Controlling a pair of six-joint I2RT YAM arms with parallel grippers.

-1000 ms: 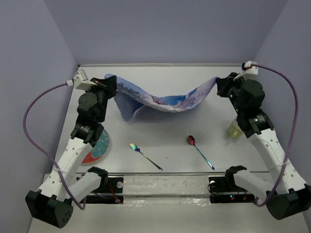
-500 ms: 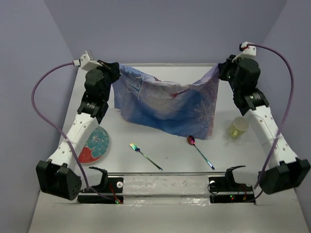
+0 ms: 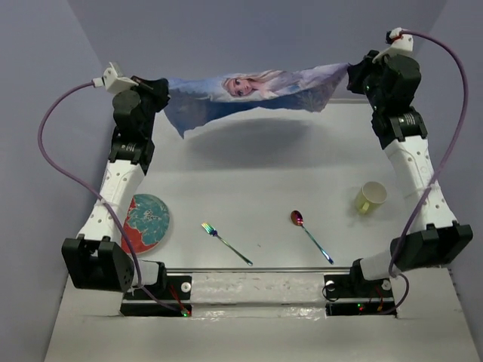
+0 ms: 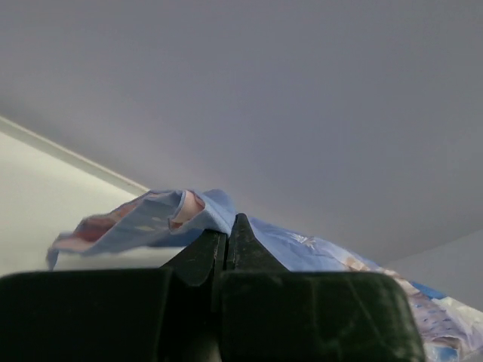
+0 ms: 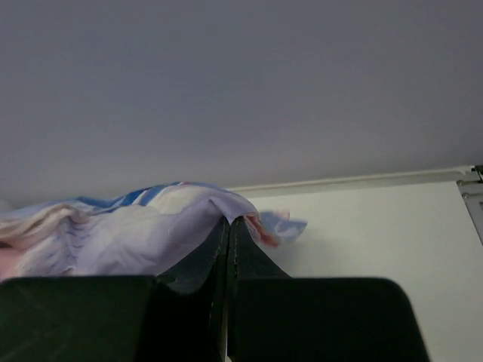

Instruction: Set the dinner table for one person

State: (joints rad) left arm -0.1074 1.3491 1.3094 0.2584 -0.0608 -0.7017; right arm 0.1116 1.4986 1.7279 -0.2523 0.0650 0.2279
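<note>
The blue printed cloth placemat (image 3: 253, 89) hangs stretched in the air over the far part of the white dinner table (image 3: 256, 173). My left gripper (image 3: 162, 89) is shut on the cloth's left corner (image 4: 196, 219). My right gripper (image 3: 353, 75) is shut on its right corner (image 5: 219, 204). A red and teal plate (image 3: 147, 222) lies at the near left. An iridescent fork (image 3: 225, 243) and spoon (image 3: 311, 234) lie near the front. A yellow-green cup (image 3: 370, 197) stands at the right.
Lavender walls (image 3: 249, 38) close in the table at the back and sides. The arm mounting rail (image 3: 256, 286) runs along the near edge. Purple cables (image 3: 56, 162) loop beside each arm.
Both grippers have risen and moved apart and toward the back. The cloth went from sagging onto the table to stretched taut in the air, its printed face now showing.
</note>
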